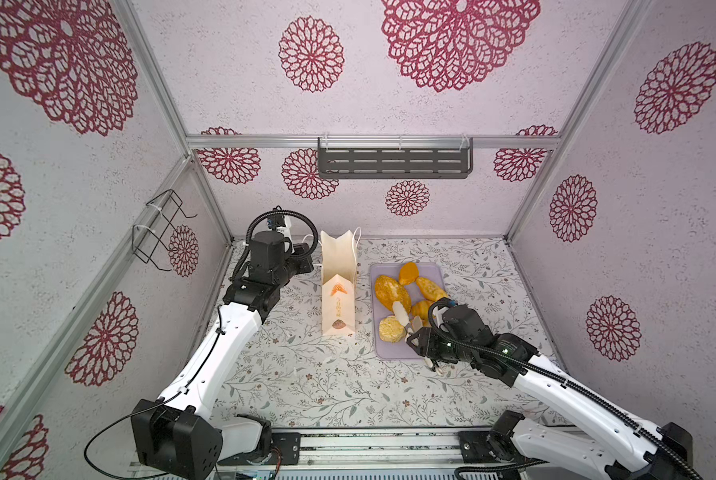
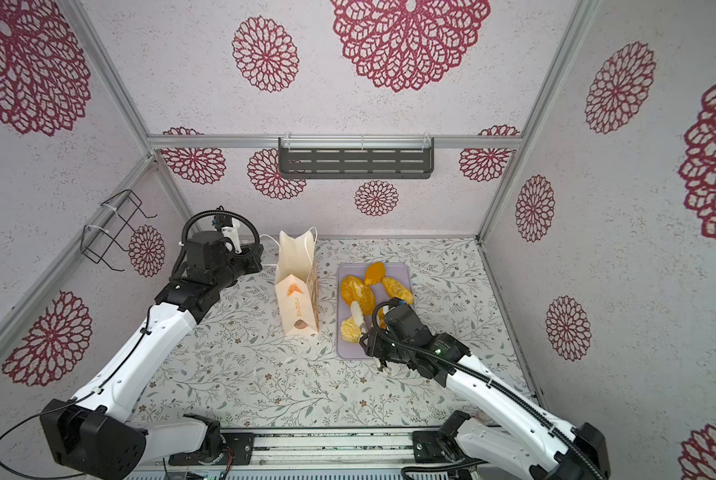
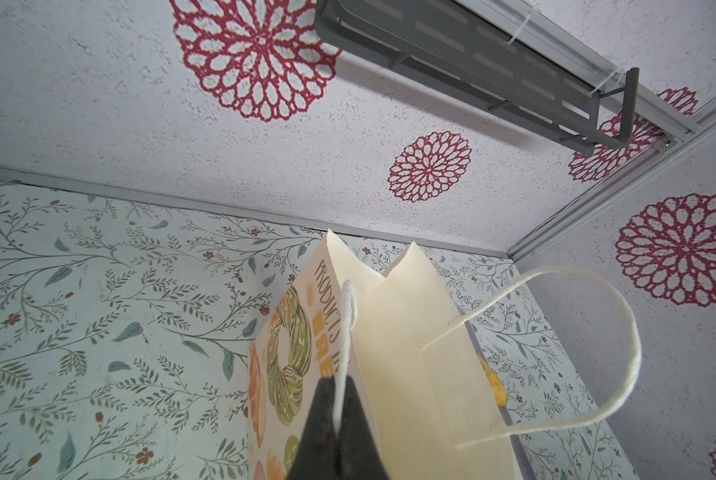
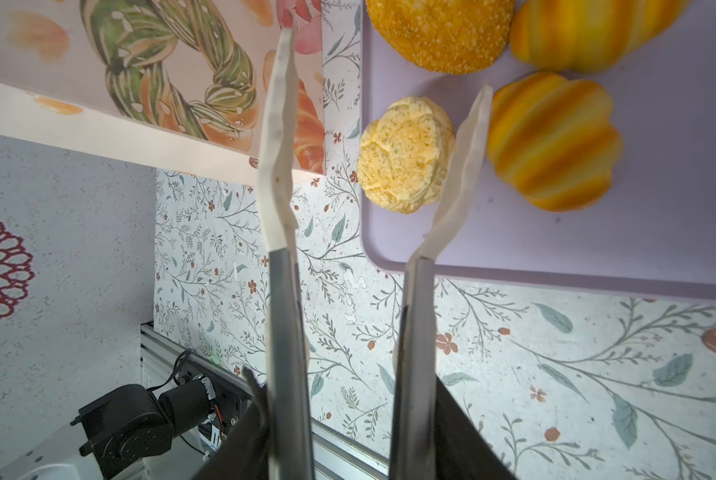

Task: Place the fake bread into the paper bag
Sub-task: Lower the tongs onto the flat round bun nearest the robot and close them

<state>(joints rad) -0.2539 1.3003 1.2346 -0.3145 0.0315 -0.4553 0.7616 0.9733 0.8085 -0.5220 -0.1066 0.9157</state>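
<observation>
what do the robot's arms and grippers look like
White shells, black joints and bases. The right arm carries a ribbed black hose; the left arm a thin black wire. The right gripper has pale wavy jaws on grey bars; the left gripper's jaws are dark.

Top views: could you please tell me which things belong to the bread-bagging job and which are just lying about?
For the job: fake bread; paper bag.
Lying about: lilac tray under the bread; grey shelf on the back wall; wire rack on the side wall.
</observation>
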